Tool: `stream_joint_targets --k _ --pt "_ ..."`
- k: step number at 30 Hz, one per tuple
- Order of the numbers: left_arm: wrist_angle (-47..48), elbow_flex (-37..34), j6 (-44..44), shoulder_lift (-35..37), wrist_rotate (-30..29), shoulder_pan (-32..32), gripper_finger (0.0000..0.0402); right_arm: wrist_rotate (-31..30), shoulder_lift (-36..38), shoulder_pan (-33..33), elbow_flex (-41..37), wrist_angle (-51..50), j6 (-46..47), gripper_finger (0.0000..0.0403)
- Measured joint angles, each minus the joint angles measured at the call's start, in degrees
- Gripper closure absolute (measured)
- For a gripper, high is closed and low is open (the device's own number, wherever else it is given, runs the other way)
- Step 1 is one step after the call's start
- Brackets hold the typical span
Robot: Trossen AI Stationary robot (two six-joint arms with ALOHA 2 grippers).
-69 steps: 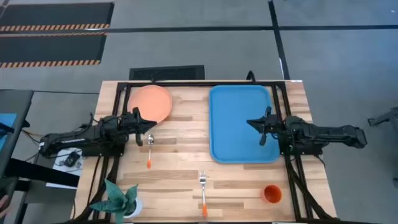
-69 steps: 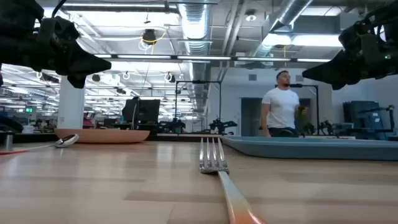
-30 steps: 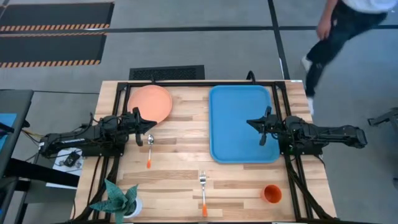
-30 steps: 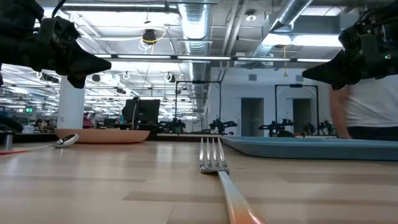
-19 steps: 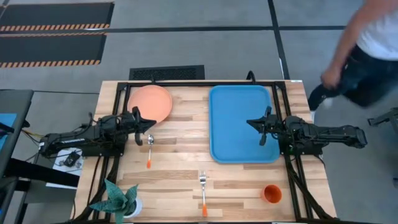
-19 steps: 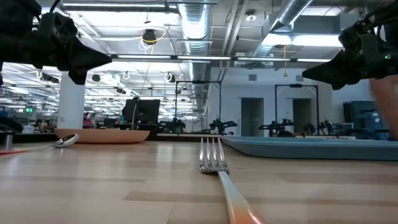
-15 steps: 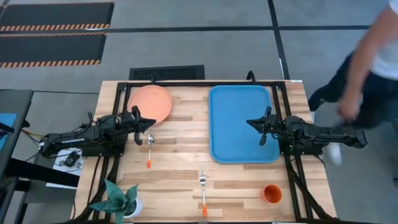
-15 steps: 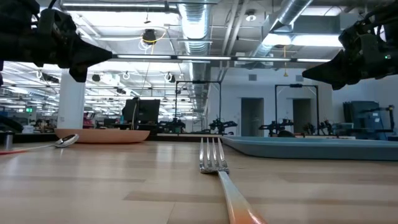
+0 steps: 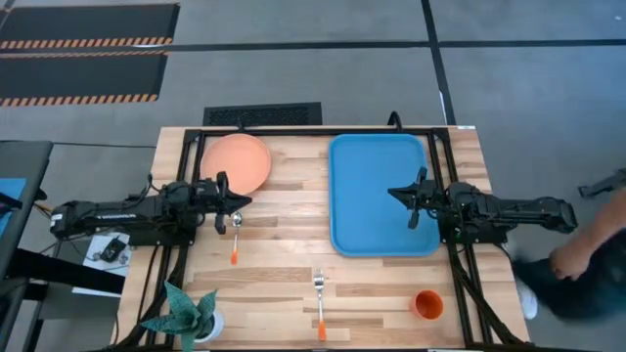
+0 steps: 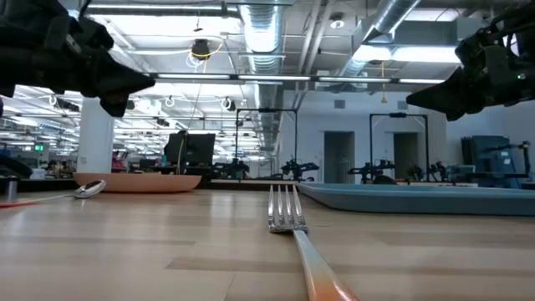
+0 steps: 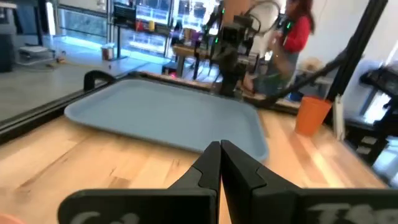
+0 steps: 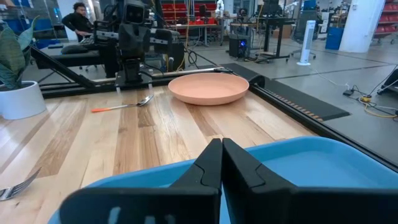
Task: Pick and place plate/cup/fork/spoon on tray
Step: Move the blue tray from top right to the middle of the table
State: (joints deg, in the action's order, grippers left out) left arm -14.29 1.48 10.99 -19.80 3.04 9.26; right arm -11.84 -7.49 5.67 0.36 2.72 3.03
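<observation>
The salmon plate (image 9: 236,163) lies flat at the table's far left. The spoon (image 9: 236,235) lies just in front of it, bowl toward the plate. The fork (image 9: 319,305) lies near the front edge, and the orange cup (image 9: 427,304) stands at the front right. The blue tray (image 9: 380,194) lies at the far right, with nothing in it. My left gripper (image 9: 238,202) is shut and empty, above the table just beyond the spoon's bowl. My right gripper (image 9: 393,193) is shut and empty, above the tray.
A potted plant (image 9: 186,313) stands at the front left corner. Bare wood lies between the spoon, the fork and the tray. A person (image 9: 577,269) is beside the table's right side, outside the frame.
My left arm has swung a little, and its gripper has moved slightly toward the table's near edge, closer to the spoon. A person has walked past the table's right side, from far to near. The objects have stayed where they were.
</observation>
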Motion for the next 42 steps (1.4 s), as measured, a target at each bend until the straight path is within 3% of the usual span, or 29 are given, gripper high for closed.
stream_joint_targets --k 11,27,32,37,42 --pt "1.27 15.63 -2.50 -23.53 -0.71 -0.20 0.0401 0.00 0.00 0.00 0.00 -0.04 0.02 0.0377" --pt "3.01 38.18 2.66 -60.15 -0.45 -0.20 0.0401 -0.02 0.02 -0.02 0.00 -0.09 0.00 0.0377" --pt "2.30 43.40 9.06 -70.01 -0.43 0.55 0.0401 0.00 0.02 -0.02 0.01 -0.09 0.01 0.0377" --pt "-4.13 47.21 12.71 -78.74 2.96 1.74 0.0401 -0.02 0.02 -0.02 0.02 -0.09 0.00 0.0377" --pt "0.17 54.86 14.32 -86.37 3.10 2.62 0.0389 -0.02 0.00 0.00 0.02 -0.11 0.01 0.0377"
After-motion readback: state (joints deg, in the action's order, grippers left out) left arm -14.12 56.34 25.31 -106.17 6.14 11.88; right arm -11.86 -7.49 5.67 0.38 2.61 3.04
